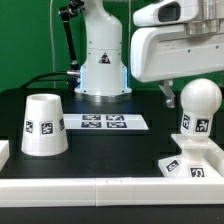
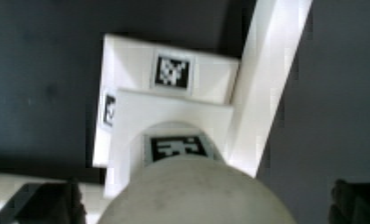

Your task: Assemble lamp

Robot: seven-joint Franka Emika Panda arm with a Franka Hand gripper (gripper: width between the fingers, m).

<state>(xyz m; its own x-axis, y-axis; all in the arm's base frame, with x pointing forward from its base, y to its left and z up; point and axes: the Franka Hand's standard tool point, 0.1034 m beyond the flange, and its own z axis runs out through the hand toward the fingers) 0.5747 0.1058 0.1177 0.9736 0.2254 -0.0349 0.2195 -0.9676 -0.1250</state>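
- Two of the three parts look joined: the bulb [image 1: 198, 105] stands upright on the base [image 1: 190, 165] at the exterior view's right
- One part is loose: the shade [image 1: 45, 125] sits wide end down at the exterior view's left, well apart from bulb and base, with the marker board [image 1: 102, 122] lying between them and further back
- Gripper [image 2: 200, 205] hangs over the bulb with its jaws spread wide; in the wrist view a dark fingertip [image 2: 40, 205] shows on either side of the bulb's round top, neither touching it, and nothing is held
- Step in hand, as I judge it: seating the bulb in the base, done or close to done; whether it is fully home I cannot tell
- Next move probably calls for closing the jaws on the bulb and turning it in the base, and later a pass across to the shade, a grip on its sloped side, then lowering it centred over the bulb
- Edges: the base lies just beside the white wall [image 1: 100, 185] at the table's front, so there is little room on that side, and a sideways knock could tip the bulb
- Open room: the dark table [image 1: 130, 145] between shade and base is bare apart from the marker board, which gives a wide path for the crossing
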